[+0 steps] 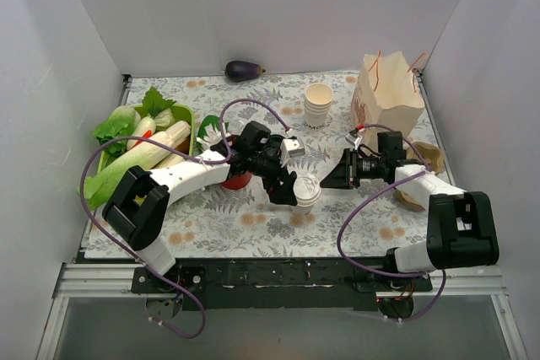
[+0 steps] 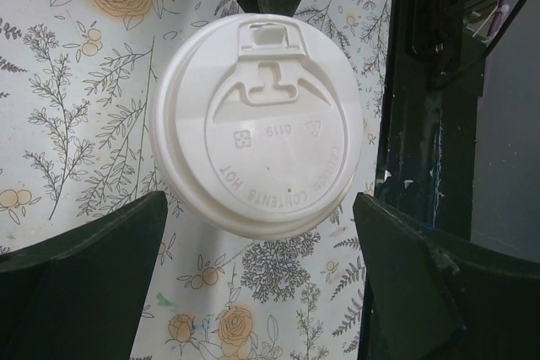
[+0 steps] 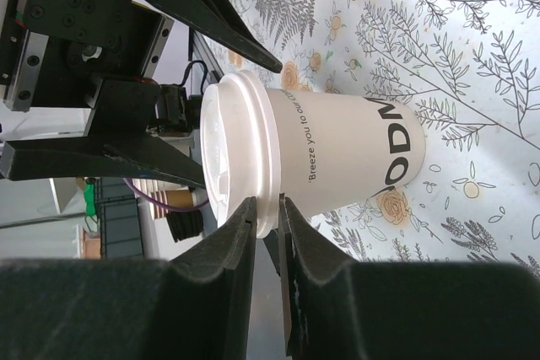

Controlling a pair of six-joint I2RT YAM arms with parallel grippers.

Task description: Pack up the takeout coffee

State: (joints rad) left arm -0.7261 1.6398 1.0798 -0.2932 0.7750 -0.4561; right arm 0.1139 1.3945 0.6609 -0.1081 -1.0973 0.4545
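The takeout coffee [image 1: 307, 190], a cream paper cup with a round white lid, stands upright on the floral table mat. My left gripper [image 1: 289, 185] hovers over it, open and empty. In the left wrist view the lid [image 2: 257, 120] lies just ahead of the wide-spread fingertips [image 2: 126, 233]. My right gripper [image 1: 326, 180] comes in from the right. In the right wrist view its jaws [image 3: 266, 206] are almost closed on the lid's rim [image 3: 266, 166], one finger above it and one below. The cup's printed side [image 3: 354, 153] shows there.
A brown paper bag [image 1: 387, 93] stands at the back right, with a stack of lidless cups [image 1: 318, 104] to its left. A green tray of vegetables [image 1: 187, 110] is at the left. An eggplant [image 1: 243, 70] lies at the back. A red object [image 1: 237, 181] is under the left arm.
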